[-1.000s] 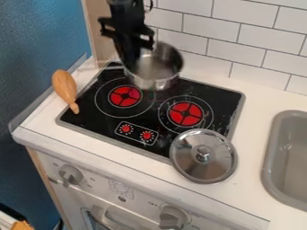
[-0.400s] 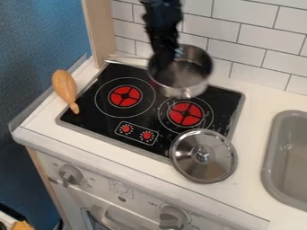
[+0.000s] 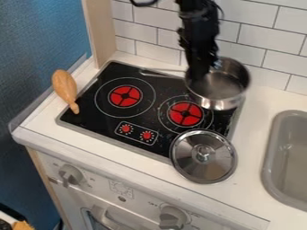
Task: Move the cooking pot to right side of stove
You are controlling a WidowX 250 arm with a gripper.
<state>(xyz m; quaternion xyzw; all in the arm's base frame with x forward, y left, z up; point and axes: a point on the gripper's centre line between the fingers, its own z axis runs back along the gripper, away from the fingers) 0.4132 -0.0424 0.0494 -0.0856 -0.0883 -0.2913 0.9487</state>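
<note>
The black gripper (image 3: 203,72) hangs down at the upper right of the stove, its tips at the left wall of the silver cooking pot and shut on it. The pot (image 3: 226,86) is upright over the stove's back right corner, its bowl partly past the right edge, with the thin handle pointing left. Behind the gripper, part of the pot's left side is hidden. The black stove (image 3: 99,120) has two red burners; the right burner (image 3: 185,113) lies just below and left of the pot.
A silver lid (image 3: 203,164) rests across the stove's front right corner. On the left edge lies a wooden pear-shaped object (image 3: 64,86). A grey sink (image 3: 269,152) is set in the counter at the right, and a tiled wall (image 3: 258,40) stands behind.
Gripper and pot have moved together to the right, from the stove's back middle to its back right corner. The lid and the wooden object have stayed put.
</note>
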